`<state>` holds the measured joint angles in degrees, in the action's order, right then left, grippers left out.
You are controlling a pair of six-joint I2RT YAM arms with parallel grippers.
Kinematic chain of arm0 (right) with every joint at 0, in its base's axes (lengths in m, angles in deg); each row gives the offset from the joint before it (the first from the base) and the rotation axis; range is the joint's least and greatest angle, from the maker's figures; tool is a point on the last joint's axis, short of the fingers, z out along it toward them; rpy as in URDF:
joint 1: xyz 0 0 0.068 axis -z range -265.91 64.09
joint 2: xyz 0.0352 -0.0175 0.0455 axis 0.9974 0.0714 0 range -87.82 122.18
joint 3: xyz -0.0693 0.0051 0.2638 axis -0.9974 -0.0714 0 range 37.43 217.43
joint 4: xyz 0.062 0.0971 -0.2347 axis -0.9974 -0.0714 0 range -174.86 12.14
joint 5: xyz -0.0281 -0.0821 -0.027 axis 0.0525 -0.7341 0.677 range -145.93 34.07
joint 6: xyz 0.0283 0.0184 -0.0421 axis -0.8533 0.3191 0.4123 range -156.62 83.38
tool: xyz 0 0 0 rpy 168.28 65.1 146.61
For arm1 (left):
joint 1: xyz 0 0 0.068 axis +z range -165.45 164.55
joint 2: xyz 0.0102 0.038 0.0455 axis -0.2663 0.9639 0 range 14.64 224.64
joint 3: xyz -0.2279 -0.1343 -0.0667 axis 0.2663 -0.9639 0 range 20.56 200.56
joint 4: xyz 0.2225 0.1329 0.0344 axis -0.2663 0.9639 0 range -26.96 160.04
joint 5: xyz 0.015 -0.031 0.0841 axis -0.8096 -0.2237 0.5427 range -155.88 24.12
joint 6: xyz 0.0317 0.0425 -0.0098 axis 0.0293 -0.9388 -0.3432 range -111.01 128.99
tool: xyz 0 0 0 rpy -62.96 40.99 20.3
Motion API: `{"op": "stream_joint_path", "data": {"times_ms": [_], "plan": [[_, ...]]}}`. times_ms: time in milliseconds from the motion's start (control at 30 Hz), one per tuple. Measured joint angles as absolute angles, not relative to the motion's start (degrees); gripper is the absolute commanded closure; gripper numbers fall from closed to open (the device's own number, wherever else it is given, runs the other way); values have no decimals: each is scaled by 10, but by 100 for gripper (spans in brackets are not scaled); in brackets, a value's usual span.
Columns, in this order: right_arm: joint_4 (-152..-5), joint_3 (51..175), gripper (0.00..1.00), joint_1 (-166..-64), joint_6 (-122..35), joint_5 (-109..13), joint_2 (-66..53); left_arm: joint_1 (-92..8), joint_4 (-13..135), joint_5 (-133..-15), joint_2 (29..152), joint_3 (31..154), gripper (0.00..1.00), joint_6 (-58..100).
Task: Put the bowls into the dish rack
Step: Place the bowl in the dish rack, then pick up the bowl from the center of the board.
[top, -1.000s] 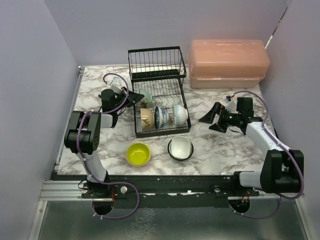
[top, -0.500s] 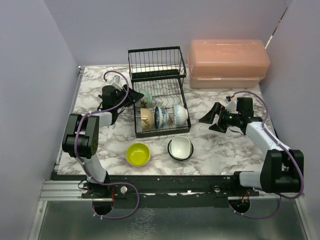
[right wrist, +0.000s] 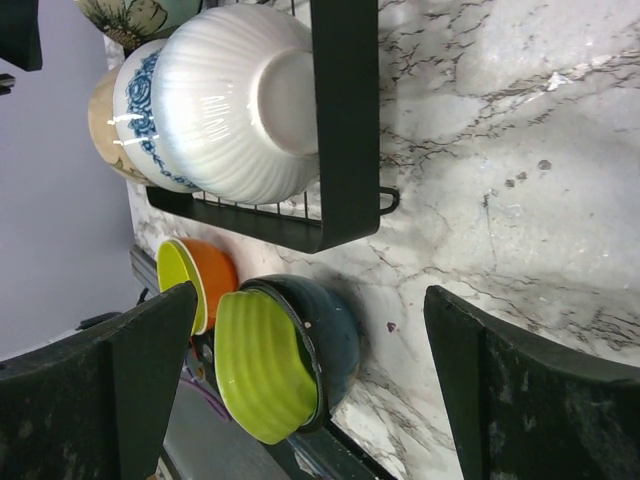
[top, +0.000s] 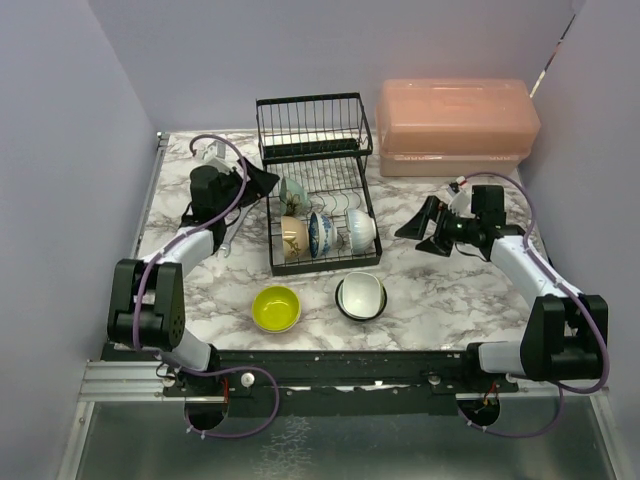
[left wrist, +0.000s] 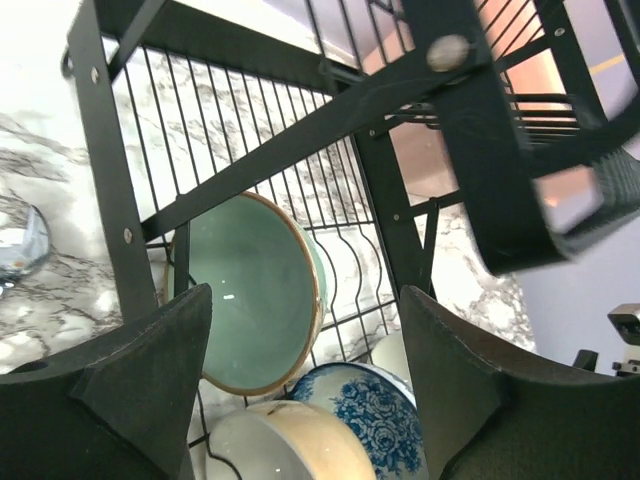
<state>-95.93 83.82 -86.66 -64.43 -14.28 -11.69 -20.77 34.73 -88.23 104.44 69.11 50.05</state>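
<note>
Since the earlier frame the left gripper [top: 262,180] has pulled up and away from the left side of the dish rack [top: 310,125], and its jaws have parted; they now stand apart with nothing between them. In the left wrist view the left gripper [left wrist: 305,300] looks through the rack's side bars, which cut across the pale teal bowl [left wrist: 245,290]. This bowl stands on edge in a rear slot. Only the upper parts of the beige-patterned bowl [left wrist: 270,445] and blue-patterned bowl [left wrist: 360,420] show below it. The white ribbed bowl [right wrist: 240,100] stands on edge beside them in the front row. The right gripper [top: 420,232] hangs wide and empty, right of the rack. On the marble table [top: 430,290], the yellow-green bowl [top: 276,308] and dark-rimmed bowl [top: 360,296] sit upright in front of the rack. The right wrist view shows orange beside them; I cannot tell how these pieces nest.
</note>
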Motion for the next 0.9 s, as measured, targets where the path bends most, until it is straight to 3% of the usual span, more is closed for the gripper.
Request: {"op": "stream_joint_path", "data": {"times_ms": [133, 233, 600, 900], "plan": [[-959, 841, 0, -881, -645, -142, -116, -206, 397, -854, 985, 685, 13, 461], [-959, 841, 0, -892, -645, -143, -116, -203, 436, -833, 937, 674, 1, 434], [-959, 840, 0, -916, -645, -143, -117, -200, 564, -745, 688, 593, 1, 372], [-959, 823, 0, -919, -645, -142, -127, -200, 653, -781, 589, 519, 6, 414]]}}
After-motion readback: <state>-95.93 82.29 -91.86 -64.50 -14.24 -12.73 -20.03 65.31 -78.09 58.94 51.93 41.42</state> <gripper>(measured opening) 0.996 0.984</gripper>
